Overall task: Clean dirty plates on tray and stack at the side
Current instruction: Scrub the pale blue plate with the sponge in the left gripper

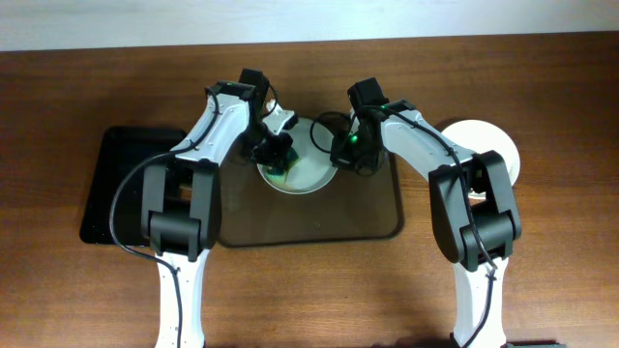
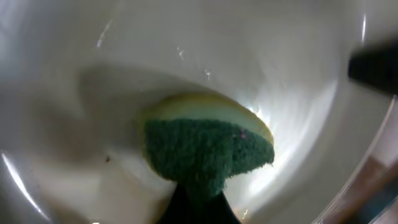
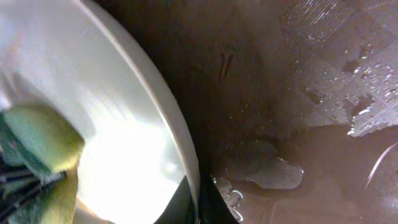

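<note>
Table (image 1: 542,290): lying under both arms and carrying everything.
Tray (image 1: 319,227): lying beneath both grippers; water is glistening on it just beyond the right fingers.
Black tray (image 1: 106,193): sitting outward of the left arm, just beside the tray.
Side plate (image 1: 503,145): resting on the table outward of the right arm, partly under it; I cannot tell whether it is one plate or several.
Plate (image 1: 314,176): sitting over the tray's far part, between the two grippers.
Right gripper (image 3: 196,202): pinching the plate's right rim, closed down to the rim's thickness.
Left gripper (image 2: 196,202): clamping the sponge, closed tight round it.
Sponge (image 2: 205,152): pressing against the plate's inner face, straight ahead of the left fingers.
</note>
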You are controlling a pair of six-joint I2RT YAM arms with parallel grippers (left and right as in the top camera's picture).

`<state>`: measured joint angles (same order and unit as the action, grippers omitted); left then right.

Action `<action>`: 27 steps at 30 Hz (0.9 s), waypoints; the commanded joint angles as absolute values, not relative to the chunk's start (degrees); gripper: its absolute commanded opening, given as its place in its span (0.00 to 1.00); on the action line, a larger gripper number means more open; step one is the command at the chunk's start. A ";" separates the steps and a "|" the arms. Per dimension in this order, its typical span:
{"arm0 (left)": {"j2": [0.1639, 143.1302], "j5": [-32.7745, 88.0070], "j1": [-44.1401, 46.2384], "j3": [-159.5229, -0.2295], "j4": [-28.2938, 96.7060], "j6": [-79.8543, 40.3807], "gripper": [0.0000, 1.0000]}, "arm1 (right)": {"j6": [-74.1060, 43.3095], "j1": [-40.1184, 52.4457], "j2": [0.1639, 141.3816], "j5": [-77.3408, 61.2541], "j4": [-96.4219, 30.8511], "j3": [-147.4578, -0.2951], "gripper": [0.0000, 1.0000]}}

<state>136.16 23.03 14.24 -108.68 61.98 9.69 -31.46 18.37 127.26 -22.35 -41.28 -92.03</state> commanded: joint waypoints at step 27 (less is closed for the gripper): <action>139.09 17.41 14.59 -107.59 58.11 2.70 0.01 | -32.01 18.81 127.85 -20.93 -41.52 -91.26 0.04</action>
<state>136.29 24.84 14.09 -108.99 60.60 8.54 -31.29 19.20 127.26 -22.94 -41.52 -92.01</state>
